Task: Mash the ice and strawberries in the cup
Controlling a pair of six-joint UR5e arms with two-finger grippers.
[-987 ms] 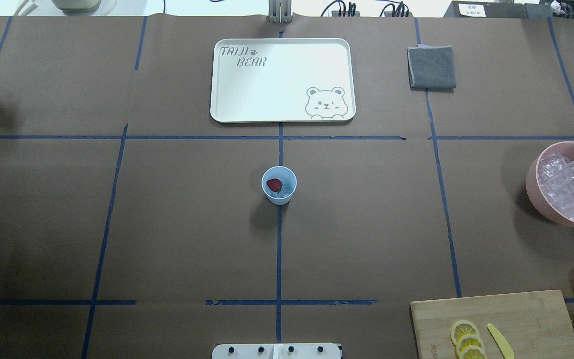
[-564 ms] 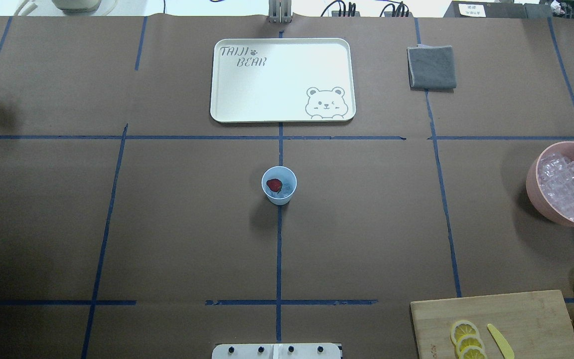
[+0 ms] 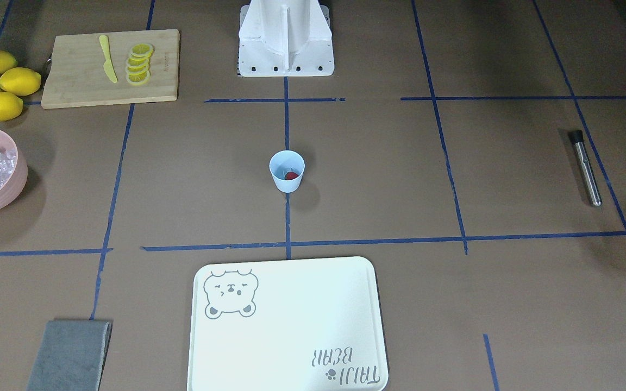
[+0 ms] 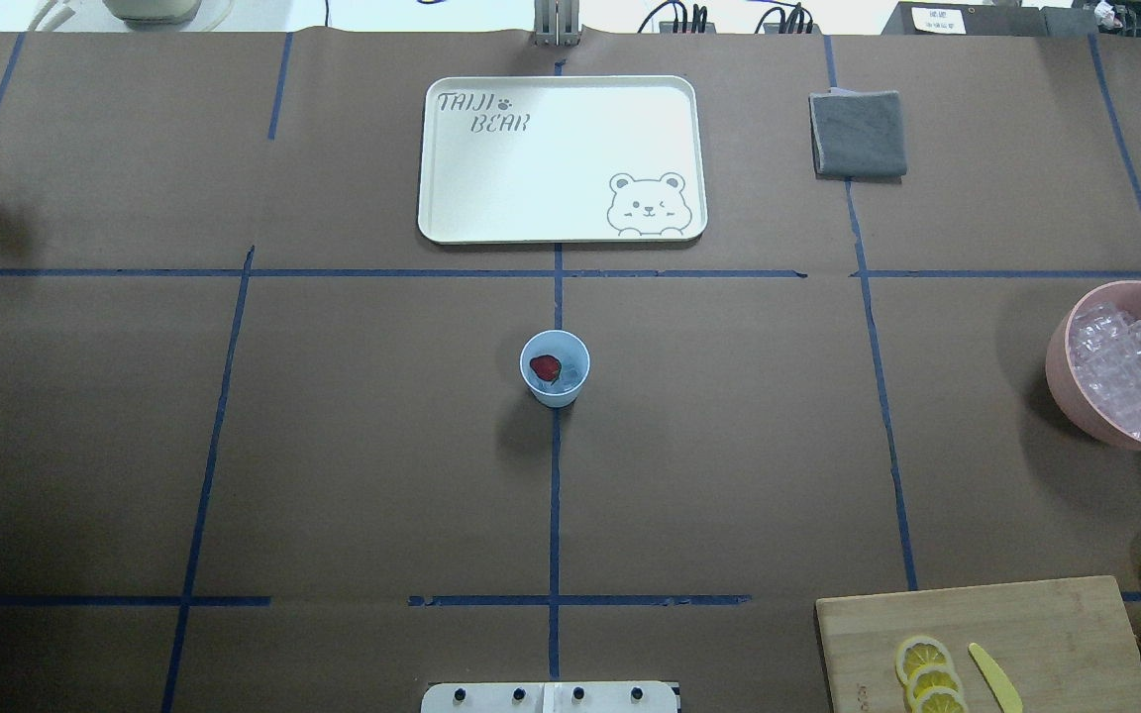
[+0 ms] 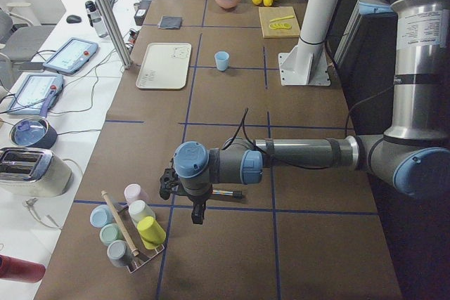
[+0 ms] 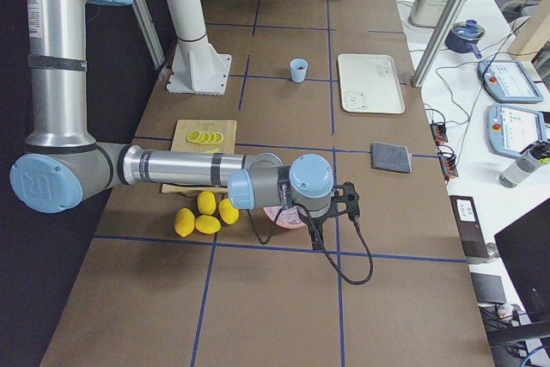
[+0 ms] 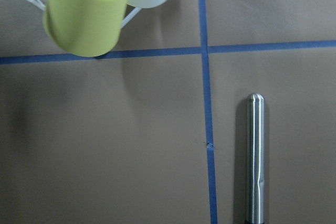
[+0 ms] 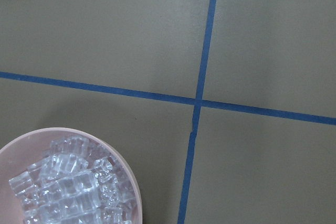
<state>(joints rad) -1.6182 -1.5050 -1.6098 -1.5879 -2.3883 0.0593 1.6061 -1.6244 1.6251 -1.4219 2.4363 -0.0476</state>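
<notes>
Left gripper, right gripper: both empty; opening cannot be told. Cup between them, well apart from both; upright, mouth up. Smooth tapered blue plastic; roundish red strawberry, glassy ice inside.

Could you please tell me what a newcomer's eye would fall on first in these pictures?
First comes the small light blue plastic cup, which stands alone at the table's centre with a bright red strawberry inside it. Next come the white rectangular tray with a bear drawing beyond the cup, and the round pink bowl heaped with clear ice cubes at the table's edge on the robot's right.
</notes>
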